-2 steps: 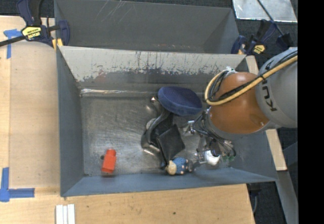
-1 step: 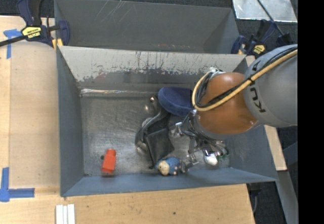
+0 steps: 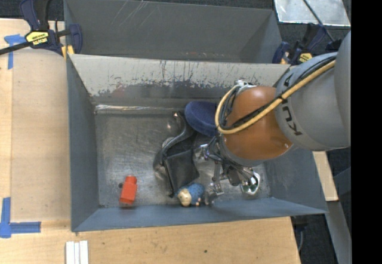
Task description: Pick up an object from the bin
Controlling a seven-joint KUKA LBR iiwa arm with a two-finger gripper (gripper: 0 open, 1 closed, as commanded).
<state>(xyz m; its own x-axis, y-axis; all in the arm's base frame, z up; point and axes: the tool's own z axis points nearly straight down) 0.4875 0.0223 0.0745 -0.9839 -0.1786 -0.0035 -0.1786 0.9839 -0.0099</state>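
My gripper (image 3: 218, 174) hangs low over the front right part of the bin floor, under the arm's orange dome. Just to its left lies a black, angular wedge-shaped thing (image 3: 179, 166). At the front wall, below and left of the gripper, sits a small toy figure (image 3: 191, 195) with a beige head and a blue body. A dark blue rounded thing (image 3: 199, 115) lies behind the gripper, partly hidden by the dome. To the gripper's right a small green and white ring-like piece (image 3: 251, 184) peeks out.
A small orange-red block (image 3: 128, 190) lies alone near the front left corner. The back left part of the bin floor is bare metal. The arm and its dome cover the right side of the bin.
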